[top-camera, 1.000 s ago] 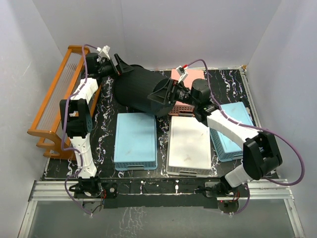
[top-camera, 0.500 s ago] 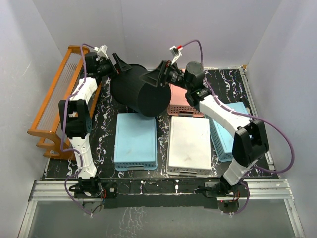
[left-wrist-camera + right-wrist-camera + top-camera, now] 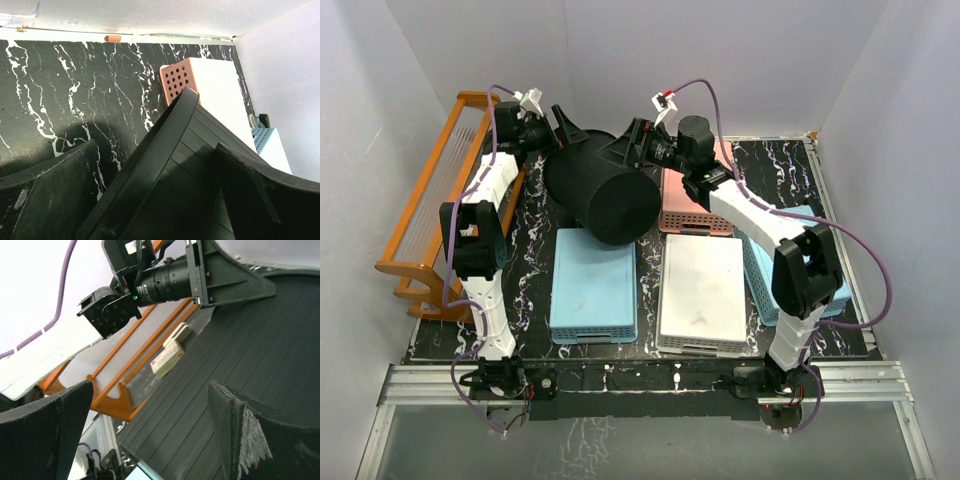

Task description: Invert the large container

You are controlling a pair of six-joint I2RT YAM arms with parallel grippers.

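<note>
Black bin [image 3: 605, 190] tipped on a slant at the far middle of the table [image 3: 532, 255]; both grippers at it, jaws spread.

Left gripper [image 3: 563, 130]: fingers [image 3: 47, 200] wide apart, with the bin's rim running up between them and no pinch seen. Right gripper [image 3: 628, 148]: fingers [image 3: 240, 440] equally wide, ribbed side wall between and beyond them, not visibly clamped. The bin lies just to the near side of both grippers. Its long axis runs from the rim at far left to the closed base, which faces near, right and upward. Neither arm is nearer: left at the mouth end, right at mid wall. Judged: the mouth end has yet to come down flat. Whether the bin touches the table: cannot tell. Count: one bin, two blue baskets [image 3: 595, 285], one white basket [image 3: 700, 290], one pink basket [image 3: 695, 205], one orange rack [image 3: 408, 266].
</note>
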